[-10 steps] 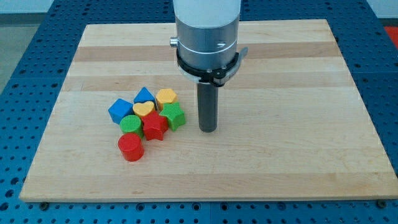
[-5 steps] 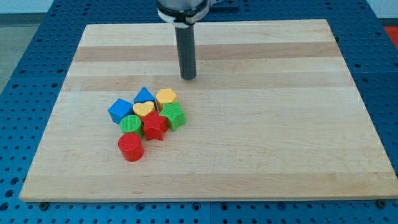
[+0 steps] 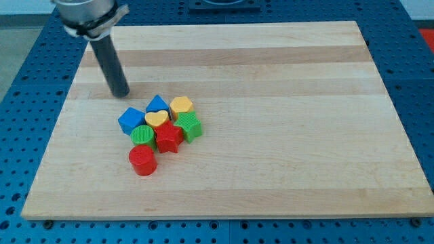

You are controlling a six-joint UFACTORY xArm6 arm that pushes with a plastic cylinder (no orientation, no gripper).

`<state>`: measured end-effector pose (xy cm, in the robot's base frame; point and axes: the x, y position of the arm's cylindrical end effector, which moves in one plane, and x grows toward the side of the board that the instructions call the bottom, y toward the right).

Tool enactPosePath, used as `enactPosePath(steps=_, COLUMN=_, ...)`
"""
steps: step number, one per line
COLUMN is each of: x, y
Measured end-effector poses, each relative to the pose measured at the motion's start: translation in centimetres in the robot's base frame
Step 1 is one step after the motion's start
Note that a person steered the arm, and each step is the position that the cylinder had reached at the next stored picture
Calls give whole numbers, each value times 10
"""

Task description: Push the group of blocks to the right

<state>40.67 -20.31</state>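
Pale wooden board (image 3: 285, 156) on a blue pegboard bench (image 3: 20, 102), filling most of the view. Dark rod slanting down from the far left, my tip (image 3: 121, 94) resting on the board, to the far left of the cluster and apart from every block; no gripper fitted, so nothing clasped or let go.

Eight blocks huddled left of the board's centre, most touching their neighbours. Blue cube (image 3: 131, 120) at the left edge, nearest the tip. Blue triangular block (image 3: 157, 104) at the far side, yellow block (image 3: 181, 105) just to its right, its shape unclear. Yellow heart (image 3: 156, 118) in the middle. Green block (image 3: 189, 125) at the right edge, green cylinder (image 3: 142, 134) on the left. Red star (image 3: 169, 137) between the greens. Red cylinder (image 3: 142, 160) nearest of all.
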Motion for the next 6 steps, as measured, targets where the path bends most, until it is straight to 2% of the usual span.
enactPosePath(steps=1, x=23, y=-8)
enactPosePath(steps=2, x=25, y=-8)
enactPosePath(steps=4, x=73, y=18)
enactPosePath(steps=5, x=69, y=45)
enactPosePath(steps=6, x=42, y=80)
